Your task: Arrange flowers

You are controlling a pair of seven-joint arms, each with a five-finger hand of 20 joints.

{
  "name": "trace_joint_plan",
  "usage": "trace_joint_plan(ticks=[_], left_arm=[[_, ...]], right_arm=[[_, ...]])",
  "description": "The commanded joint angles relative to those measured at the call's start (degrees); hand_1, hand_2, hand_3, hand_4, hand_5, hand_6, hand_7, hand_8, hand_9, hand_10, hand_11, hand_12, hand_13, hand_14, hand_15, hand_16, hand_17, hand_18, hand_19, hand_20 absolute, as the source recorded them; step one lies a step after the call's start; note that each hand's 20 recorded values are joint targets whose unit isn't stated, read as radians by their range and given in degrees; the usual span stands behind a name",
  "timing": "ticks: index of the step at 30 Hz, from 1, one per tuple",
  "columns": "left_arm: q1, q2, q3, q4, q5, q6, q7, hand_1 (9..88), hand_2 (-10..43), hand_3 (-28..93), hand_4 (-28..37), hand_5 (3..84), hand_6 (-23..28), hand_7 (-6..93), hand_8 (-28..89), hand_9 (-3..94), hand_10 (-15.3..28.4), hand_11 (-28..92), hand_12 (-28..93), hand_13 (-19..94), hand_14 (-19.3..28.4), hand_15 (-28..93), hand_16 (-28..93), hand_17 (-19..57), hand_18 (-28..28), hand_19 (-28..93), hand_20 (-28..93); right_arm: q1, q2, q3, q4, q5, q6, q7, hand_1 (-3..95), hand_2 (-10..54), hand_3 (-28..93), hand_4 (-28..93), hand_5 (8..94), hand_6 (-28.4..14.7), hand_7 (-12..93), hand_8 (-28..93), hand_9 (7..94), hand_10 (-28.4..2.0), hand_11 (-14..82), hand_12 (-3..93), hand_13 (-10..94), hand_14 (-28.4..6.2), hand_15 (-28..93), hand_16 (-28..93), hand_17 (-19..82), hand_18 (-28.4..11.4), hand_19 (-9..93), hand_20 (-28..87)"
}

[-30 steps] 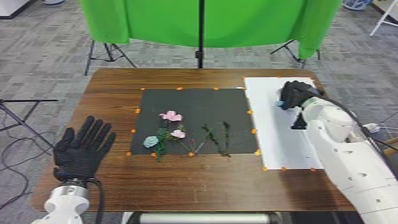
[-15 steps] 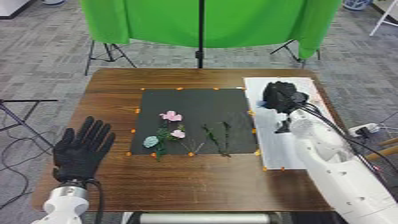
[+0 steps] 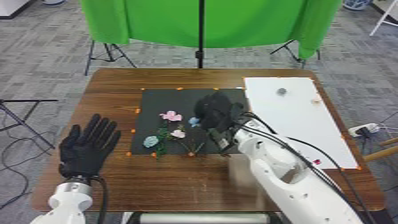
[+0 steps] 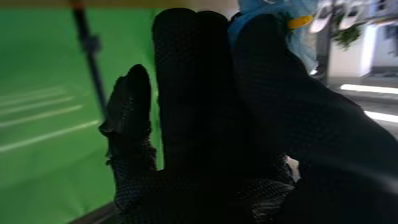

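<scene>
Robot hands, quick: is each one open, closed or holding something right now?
Left robot hand: open, fingers straight, holding nothing.
Right robot hand: closed on a light-blue artificial flower with a yellow centre, pinched at its fingertips.

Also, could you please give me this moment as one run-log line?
right hand: pinching blue flower; over: dark mat; left hand: open; pink flowers: on mat

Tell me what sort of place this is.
Probably a robotics lab or test room: a green backdrop hangs beyond the table, orange marks edge the dark mat, and the robot's gloved left hand and right hand are over the table.
</scene>
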Motion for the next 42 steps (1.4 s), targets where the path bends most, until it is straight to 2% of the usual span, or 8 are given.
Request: trace_joint_plan(ticks=[1,6,8,12,16,21,36,42], left_arm=[[-0.31,0.08,0.43,0.24,1.18,0.24,-0.89,28.1,12.3,79,-28.3,45.7,10.2,11.0,-9,39.0,15.7,19,10,27,16.3,33,-7,-8.1,13.3,33,11],[-0.03,0.01,0.16,0.25,0.99,0.27,-0.8,28.1,12.3,79,-28.3,45.7,10.2,10.9,-9,38.9,15.7,19,10,27,16.3,33,-7,-8.1,13.3,33,11],[0.27,-0.12,-0.06,0.49,1.32,-0.84,-1.0,28.1,12.3,79,-28.3,45.7,10.2,10.9,-9,39.0,15.7,20,10,27,16.3,33,-7,-8.1,13.3,33,11],[0.34,-0.11,-0.15,0.65,1.04,-1.78,-0.81,28.0,12.4,79,-28.3,45.5,10.2,10.8,-9,38.8,15.6,19,10,27,16.3,33,-7,-8.2,13.3,33,11],[0.27,-0.16,-0.39,0.45,0.53,-1.15,-0.93,28.0,12.5,78,-28.3,45.3,10.1,10.6,-9,38.6,15.6,19,10,27,16.2,33,-7,-8.3,13.4,33,11],[0.46,-0.2,-0.35,0.29,0.1,-0.56,-0.91,27.9,12.7,78,-28.3,45.3,10.1,10.6,-9,38.5,15.5,19,10,27,16.2,33,-7,-8.2,13.3,33,11],[0.87,-0.76,-0.25,0.13,-0.21,-0.24,-0.43,28.0,12.4,78,-28.3,45.4,10.1,10.6,-9,38.7,15.5,19,10,27,16.3,33,-7,-8.1,13.3,33,11],[1.0,-1.03,0.0,-0.13,-0.03,-0.69,0.27,28.3,12.1,79,-28.3,45.4,10.2,10.6,-9,38.7,15.5,19,10,27,16.2,33,-7,-8.1,13.3,33,11]], right_arm=[[-1.33,-1.06,-0.94,1.54,-1.97,-1.84,-0.07,58.2,-9.5,71,-28,80.9,2.1,27,-2,81.0,-9.4,6.3,28.0,70,-5.2,37,42,30,-20.5,83,43],[-1.09,-1.4,-0.66,2.39,-1.23,-1.76,1.62,58.3,-9.5,71,-28,80.7,2.0,27,-2,80.9,-9.4,6.4,28.0,70,-5.2,38,41,30,-20.5,83,43],[-1.24,-1.86,-0.35,2.52,-0.61,-3.1,2.04,58.3,-9.5,71,-28,80.6,1.9,27,-3,80.7,-9.4,6.4,28.1,70,-5.2,38,42,30,-20.6,83,43],[-1.15,-2.85,-0.07,3.57,-1.31,-4.76,1.96,58.3,-9.5,71,-28,80.0,1.7,27,-3,80.2,-9.6,6.5,28.1,70,-5.3,38,42,30,-20.7,83,43],[-1.06,-3.38,0.53,3.57,-1.16,-8.63,2.04,57.5,-9.5,72,-28,75.3,1.5,27,-5,75.9,-10.2,10.2,24.4,67,-5.6,40,40,29,-20.8,83,43],[-1.02,-3.4,0.83,3.39,-1.33,-8.5,2.67,56.3,-9.5,72,-28,67.6,1.3,20,-9,69.0,-11.7,15.5,16.0,65,-6.2,41,38,28,-21.0,82,41],[-2.49,-1.89,3.76,-0.72,0.77,-9.41,4.82,54.1,-9.5,75,-28,60.3,-0.2,17,-14,63.1,-11.8,13.9,14.4,62,-6.9,44,35,27,-21.0,81,40],[-3.46,1.9,11.31,-3.51,3.57,-7.96,9.71,46.1,-9.5,82,-28,56.0,-1.1,16,-14,58.8,-13.1,13.4,14.3,58,-10.4,49,23,26,-21.2,80,39]])
